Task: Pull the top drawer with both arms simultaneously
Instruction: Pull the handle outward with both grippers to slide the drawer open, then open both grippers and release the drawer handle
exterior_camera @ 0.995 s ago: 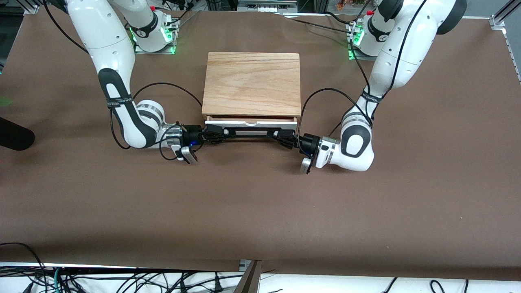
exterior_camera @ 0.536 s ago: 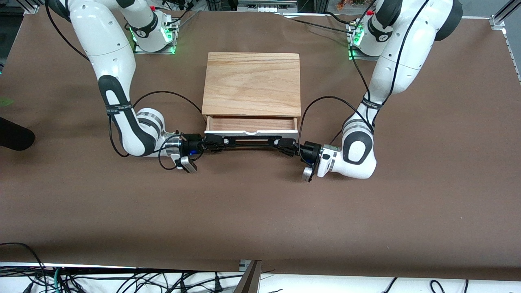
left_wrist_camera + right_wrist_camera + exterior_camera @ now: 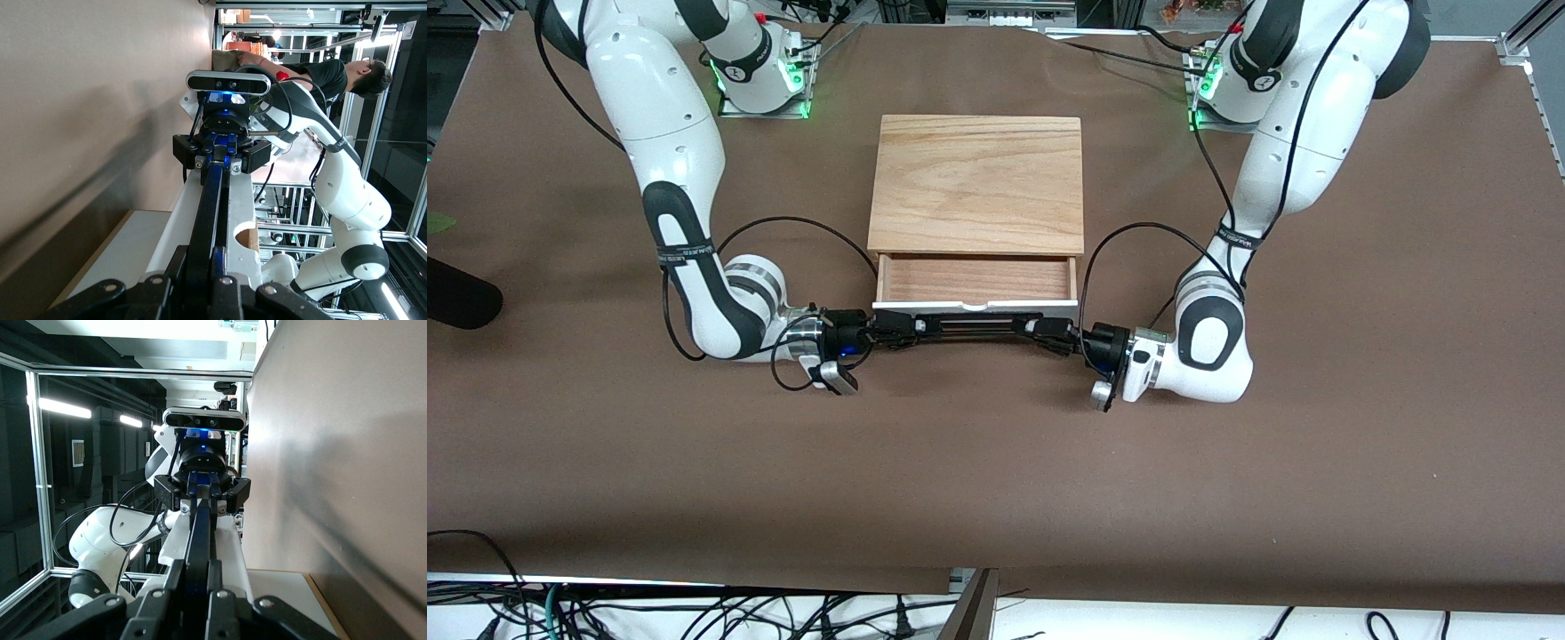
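The top drawer point(image 3: 975, 283) stands partly pulled out of the cabinet point(image 3: 976, 182), its light wood inside showing nearer the front camera than the cabinet's top board. The left gripper point(image 3: 1049, 328) pinches the black bar handle point(image 3: 974, 324) at the end toward the left arm's side of the cabinet; the right gripper point(image 3: 898, 325) pinches the other end. Both sets of fingers press on the bar (seen along its length in each wrist view). The cabinet's front below the drawer is hidden from the front camera.
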Controlling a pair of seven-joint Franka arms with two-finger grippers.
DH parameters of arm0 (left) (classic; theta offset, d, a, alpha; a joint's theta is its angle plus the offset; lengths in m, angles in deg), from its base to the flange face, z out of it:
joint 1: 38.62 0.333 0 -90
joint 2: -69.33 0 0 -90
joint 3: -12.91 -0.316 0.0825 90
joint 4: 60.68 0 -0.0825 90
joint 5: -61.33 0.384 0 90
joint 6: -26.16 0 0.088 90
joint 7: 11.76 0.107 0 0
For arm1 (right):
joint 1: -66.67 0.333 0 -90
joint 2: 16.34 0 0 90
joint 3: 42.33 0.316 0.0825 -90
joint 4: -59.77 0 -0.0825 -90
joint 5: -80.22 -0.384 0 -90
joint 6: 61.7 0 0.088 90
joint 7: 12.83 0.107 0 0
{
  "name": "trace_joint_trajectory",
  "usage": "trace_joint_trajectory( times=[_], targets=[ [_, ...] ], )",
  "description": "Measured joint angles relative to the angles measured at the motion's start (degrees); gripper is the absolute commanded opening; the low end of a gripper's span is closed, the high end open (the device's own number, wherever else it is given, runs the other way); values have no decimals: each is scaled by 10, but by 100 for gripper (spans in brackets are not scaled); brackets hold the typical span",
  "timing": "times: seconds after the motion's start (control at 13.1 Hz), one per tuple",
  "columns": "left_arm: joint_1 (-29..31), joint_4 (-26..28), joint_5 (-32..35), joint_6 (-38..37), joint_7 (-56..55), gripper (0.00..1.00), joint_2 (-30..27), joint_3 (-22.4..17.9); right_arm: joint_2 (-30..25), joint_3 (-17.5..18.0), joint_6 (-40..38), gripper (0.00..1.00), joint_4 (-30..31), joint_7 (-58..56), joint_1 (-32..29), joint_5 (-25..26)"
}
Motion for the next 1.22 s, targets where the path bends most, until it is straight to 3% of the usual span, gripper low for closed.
trace_joint_trajectory(
  times=[0.15,0.23,0.31,0.38,0.84,0.92,1.07,1.22],
  targets=[
    [0,-3,0,3,-2,0,1,0,4,0,0,10,-9,8,-1,4],
    [0,-5,-1,4,-3,10,2,0,6,0,0,10,-13,9,-1,5],
    [0,-8,-1,5,-4,66,3,0,8,0,0,10,-16,10,-2,5],
    [0,-11,-1,6,-6,100,5,0,11,0,0,10,-21,12,-2,5],
    [0,-40,-14,22,-38,100,5,8,29,-2,17,11,-59,27,-5,-1],
    [0,-41,-18,22,-38,100,5,9,31,-2,18,21,-62,30,-5,-1],
    [1,-41,-20,20,-35,100,7,9,35,-4,34,61,-68,30,-6,-10],
    [4,-42,-20,6,-28,100,11,6,44,-13,62,90,-80,29,-11,-14]
  ],
)
